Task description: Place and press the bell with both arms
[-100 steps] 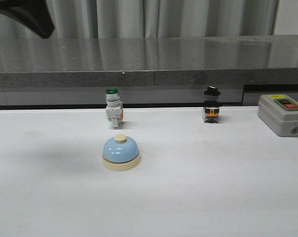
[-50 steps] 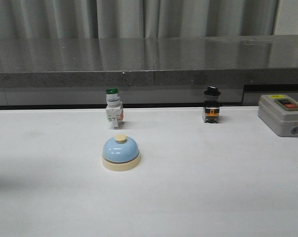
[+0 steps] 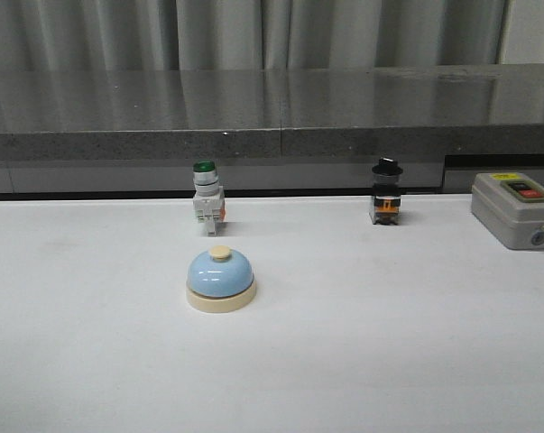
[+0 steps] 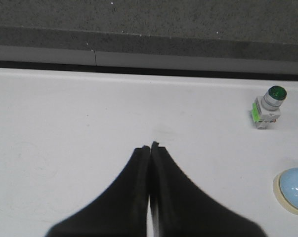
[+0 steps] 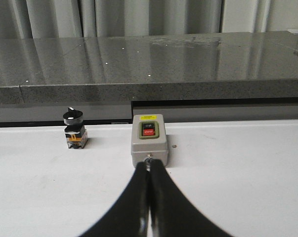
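Note:
The light-blue bell (image 3: pixel 220 280) with cream base and cream button stands on the white table, a little left of centre, with nothing touching it. It also shows at the edge of the left wrist view (image 4: pixel 293 190). My left gripper (image 4: pixel 151 146) is shut and empty, above bare table well left of the bell. My right gripper (image 5: pixel 149 164) is shut and empty, its tips in line with the grey switch box (image 5: pixel 149 142). Neither arm shows in the front view.
A green-capped white pushbutton (image 3: pixel 207 198) stands behind the bell, also seen in the left wrist view (image 4: pixel 268 106). A black-capped switch (image 3: pixel 386 191) stands right of centre. The grey switch box (image 3: pixel 515 209) sits at the right edge. A dark stone ledge (image 3: pixel 272 117) runs along the back.
A black arm part at the top left of the front view earlier has left the view. The bell and switches have not moved.

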Action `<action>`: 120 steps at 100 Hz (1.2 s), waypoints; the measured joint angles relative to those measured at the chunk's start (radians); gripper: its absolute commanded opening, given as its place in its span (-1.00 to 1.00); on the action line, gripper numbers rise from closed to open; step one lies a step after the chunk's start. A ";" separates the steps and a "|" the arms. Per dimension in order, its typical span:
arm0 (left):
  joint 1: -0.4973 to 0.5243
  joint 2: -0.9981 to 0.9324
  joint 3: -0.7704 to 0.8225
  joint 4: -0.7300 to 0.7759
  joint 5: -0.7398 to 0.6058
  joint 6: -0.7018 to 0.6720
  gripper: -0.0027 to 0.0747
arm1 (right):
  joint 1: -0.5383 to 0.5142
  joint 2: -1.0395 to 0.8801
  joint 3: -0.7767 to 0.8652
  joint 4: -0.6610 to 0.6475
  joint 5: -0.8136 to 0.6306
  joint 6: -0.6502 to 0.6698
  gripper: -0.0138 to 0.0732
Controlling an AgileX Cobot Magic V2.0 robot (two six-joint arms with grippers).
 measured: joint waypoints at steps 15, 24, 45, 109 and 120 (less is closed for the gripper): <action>0.000 -0.121 0.089 0.000 -0.054 0.000 -0.98 | 0.000 0.000 0.000 0.000 0.000 0.000 -0.82; 0.000 -0.183 0.132 -0.002 -0.065 0.000 -0.98 | 0.000 0.000 0.000 0.000 0.000 0.000 -0.82; 0.000 -0.308 0.212 -0.014 -0.078 0.000 -0.98 | 0.000 0.000 0.000 0.000 0.000 0.000 -0.82; 0.002 -0.621 0.342 -0.053 -0.077 0.000 -0.98 | 0.000 0.000 0.000 0.000 0.000 0.000 -0.82; 0.002 -0.690 0.364 -0.050 -0.063 0.000 -0.98 | 0.000 0.000 0.000 0.000 0.000 0.000 -0.82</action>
